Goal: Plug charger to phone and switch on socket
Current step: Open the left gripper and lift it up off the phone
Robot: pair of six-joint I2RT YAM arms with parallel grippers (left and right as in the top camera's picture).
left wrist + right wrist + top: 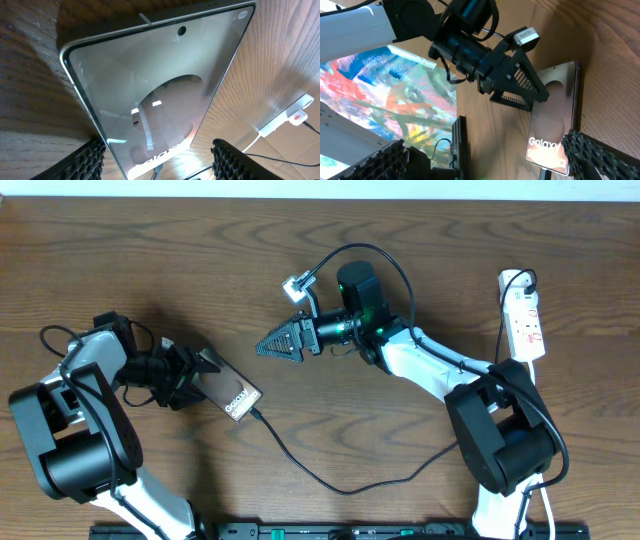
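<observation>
Closest to the lens, the ribbed fingers [92, 157] of your left pincer [157, 167] stand apart on either side of the phone [150, 85], and its glossy screen fills the space between them. You cannot tell whether they actually clamp its edges. That pincer covers the phone's upper end, so only the lettered end shows free.

At that free end, on the side away from the left pincer, the charger [346, 492] meets the phone. From there it loops across the surface [150, 240] toward the base of your right arm [430, 365].

Your right pincer [265, 347] hangs spread wide and empty. It is near the phone but not touching it, with its tips pointed toward the left pincer. The socket [523, 320] lies well behind the right pincer, past its wrist and elbow, with the right arm stretched between them.
</observation>
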